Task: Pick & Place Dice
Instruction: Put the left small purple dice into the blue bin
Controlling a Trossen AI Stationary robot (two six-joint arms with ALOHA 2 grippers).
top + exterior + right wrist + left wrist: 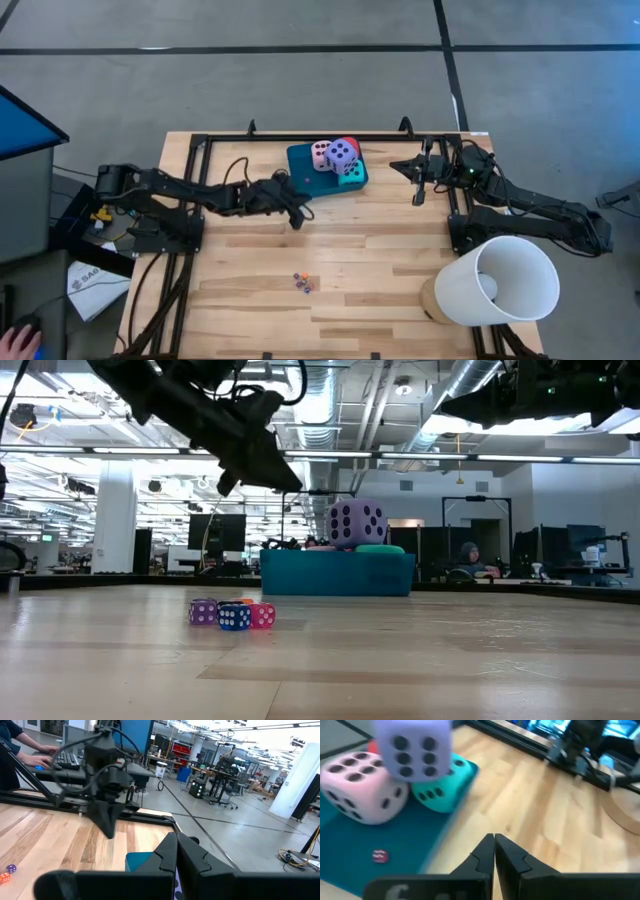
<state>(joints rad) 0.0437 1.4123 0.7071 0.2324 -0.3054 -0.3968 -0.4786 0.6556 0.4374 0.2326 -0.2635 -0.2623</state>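
Open-plan robotics lab / office floor. Exposed ceiling ducts (345,400) and strip lighting overhead, grey concrete floor (300,80). More arm rigs on stands (225,780) farther back, monitors (220,535) on desks, a person seated at one (468,558). Another person's hand on a keyboard (60,757) beside the wooden counter (340,270) with its black frame.

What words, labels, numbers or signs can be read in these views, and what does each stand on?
No text reads clearly in any view.
Dark print on the white box left of the table: too small to read.
Small red mark on the teal tray: blurred, unreadable.
Pale marking on the body behind the left gripper: blurred, unreadable.
Purple die: no digits; the face in the left wrist view shows six pips.
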